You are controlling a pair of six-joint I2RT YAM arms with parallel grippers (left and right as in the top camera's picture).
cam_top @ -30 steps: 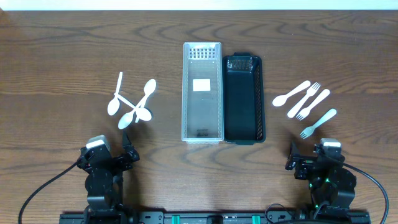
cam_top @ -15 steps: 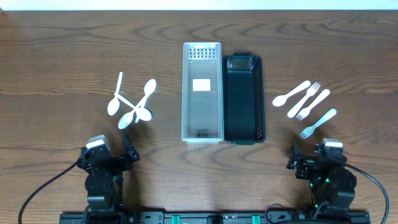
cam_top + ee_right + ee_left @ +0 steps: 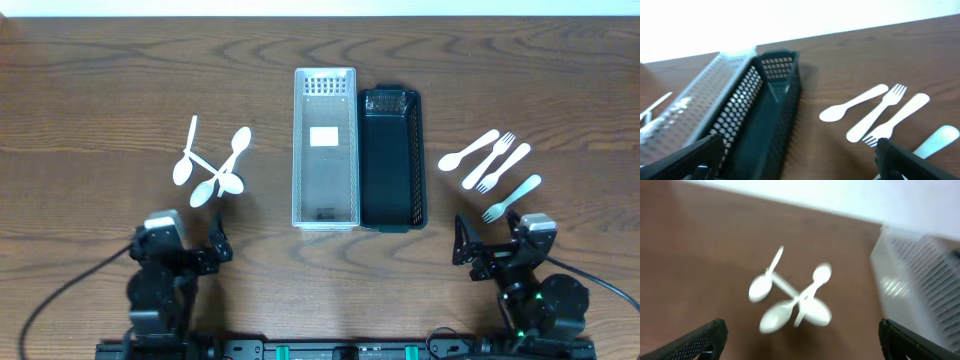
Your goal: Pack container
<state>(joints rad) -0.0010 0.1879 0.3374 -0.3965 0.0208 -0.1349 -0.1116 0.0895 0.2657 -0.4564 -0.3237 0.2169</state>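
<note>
Just shifted at lower left and lower right: left gripper (image 3: 205, 250), right gripper (image 3: 478, 252). Fingers apart, holding nothing. Packing only beginning; white spoons (image 3: 215, 170) and forks (image 3: 497, 160) untouched on surface.

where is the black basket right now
In the overhead view the black basket sits just right of the table's centre, directly beside the clear basket, with the white spoon and forks further to its right.

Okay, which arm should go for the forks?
Right. The forks lie just ahead of the right hand; the left hand sits beyond the clear bin and black bin, by the spoons.
</note>
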